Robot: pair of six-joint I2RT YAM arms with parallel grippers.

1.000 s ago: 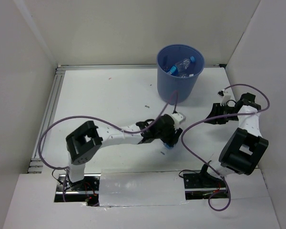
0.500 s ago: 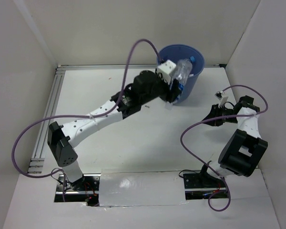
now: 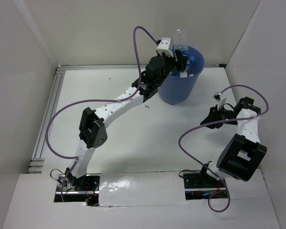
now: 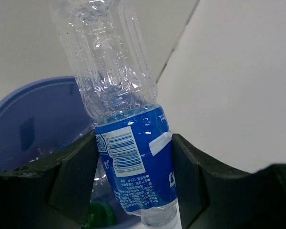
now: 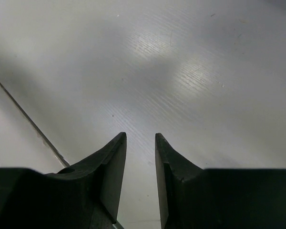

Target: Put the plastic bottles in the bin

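Observation:
My left gripper [image 3: 179, 51] is shut on a clear plastic bottle with a blue label [image 3: 180, 35] and holds it over the round blue bin [image 3: 178, 88] at the back of the table. In the left wrist view the bottle [image 4: 133, 162] sits between both fingers of the left gripper [image 4: 133, 139], gripped at the label, with the bin's rim [image 4: 33, 102] behind it. Inside the bin I see a green cap [image 4: 101, 215] and clear plastic. My right gripper [image 3: 213, 113] is empty above the bare table at the right; in its wrist view [image 5: 140, 138] the fingers stand narrowly apart.
White walls enclose the table on the left, back and right. An aluminium rail [image 3: 47, 114] runs along the left edge. Purple cables [image 3: 190, 129] loop from both arms, one above the table near the right arm.
My left arm has carried the blue-labelled bottle from the middle of the table up and back to above the bin. The right arm has barely moved.

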